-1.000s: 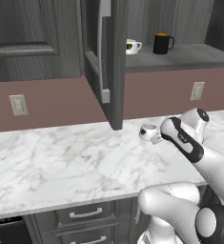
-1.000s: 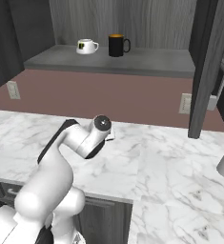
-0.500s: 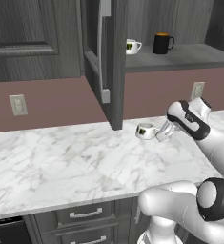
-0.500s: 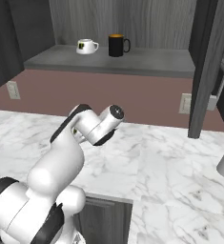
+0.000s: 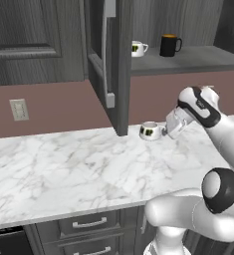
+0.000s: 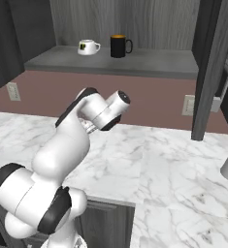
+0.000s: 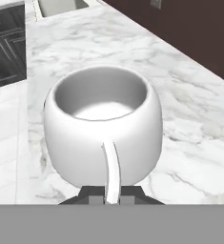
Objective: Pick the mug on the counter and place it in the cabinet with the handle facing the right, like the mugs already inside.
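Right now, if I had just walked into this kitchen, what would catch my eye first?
Probably the white robot arm's hand, closed on the loop handle of a small squat white mug held just above the white marble counter. Above it, the tall dark grey cabinet stands open, and on its shelf a matching white mug sits left of a glossy black mug with an orange rim.
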Motion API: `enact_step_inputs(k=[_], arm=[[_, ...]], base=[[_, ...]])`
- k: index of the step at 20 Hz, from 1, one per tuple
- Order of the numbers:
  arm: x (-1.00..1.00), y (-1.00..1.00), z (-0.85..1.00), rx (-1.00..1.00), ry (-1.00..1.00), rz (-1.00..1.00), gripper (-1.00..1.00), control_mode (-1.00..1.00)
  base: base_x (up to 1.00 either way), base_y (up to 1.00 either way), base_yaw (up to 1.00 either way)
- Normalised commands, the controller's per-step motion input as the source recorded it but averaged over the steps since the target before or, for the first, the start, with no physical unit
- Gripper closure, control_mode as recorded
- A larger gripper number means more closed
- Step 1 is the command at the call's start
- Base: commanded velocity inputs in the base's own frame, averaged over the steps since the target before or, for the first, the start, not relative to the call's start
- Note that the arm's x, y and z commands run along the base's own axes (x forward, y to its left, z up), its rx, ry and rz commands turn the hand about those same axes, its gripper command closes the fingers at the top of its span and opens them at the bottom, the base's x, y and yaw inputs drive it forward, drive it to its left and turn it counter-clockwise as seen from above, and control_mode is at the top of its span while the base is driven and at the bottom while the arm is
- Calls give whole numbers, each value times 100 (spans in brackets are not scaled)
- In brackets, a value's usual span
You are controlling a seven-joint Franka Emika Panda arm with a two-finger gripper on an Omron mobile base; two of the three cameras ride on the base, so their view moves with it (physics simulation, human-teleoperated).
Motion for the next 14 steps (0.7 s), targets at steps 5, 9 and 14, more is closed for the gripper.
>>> enact_step_inputs(k=[5, 9, 14], arm=[[-17, 1, 35, 2, -6, 4, 100, -100], [-10, 12, 56, 0, -3, 1, 100, -100], [-16, 9, 64, -1, -5, 1, 100, -100]], base=[[0, 0, 0], [0, 0, 0], [0, 0, 0]])
